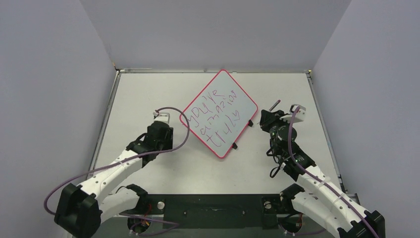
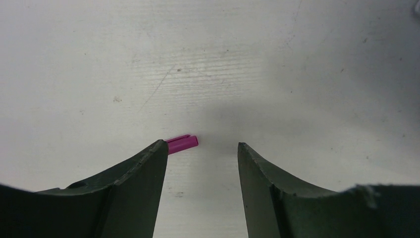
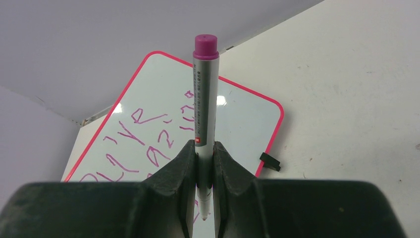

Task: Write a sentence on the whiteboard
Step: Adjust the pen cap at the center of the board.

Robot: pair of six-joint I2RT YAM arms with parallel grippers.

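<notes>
From above, the whiteboard (image 1: 220, 113) lies turned like a diamond in the middle of the table (image 1: 148, 89), towards its far edge, between the two arms. The sentence (image 1: 218, 120) fills it in three reddish-purple lines, a scrawl reading roughly "you're amazing truly". The writing therefore looks done, and what is left is probably only capping and setting down the pen. The left gripper (image 1: 161, 123) hangs just left of the board and the right gripper (image 1: 270, 117) just right of it, neither touching it. In the left wrist view the left gripper (image 2: 200, 148) stands open above bare table with nothing between its fingers. A small magenta cap (image 2: 182, 143) lies on the surface beside one fingertip, partly hidden by it. In the right wrist view the right gripper (image 3: 203, 148) is clamped on the marker pen (image 3: 204, 99), whose purple end is up and whose bare tip points down. Dark print runs along the barrel, too small to read. Behind it, the whiteboard (image 3: 237, 114) shows part of the sentence (image 3: 143, 139).
</notes>
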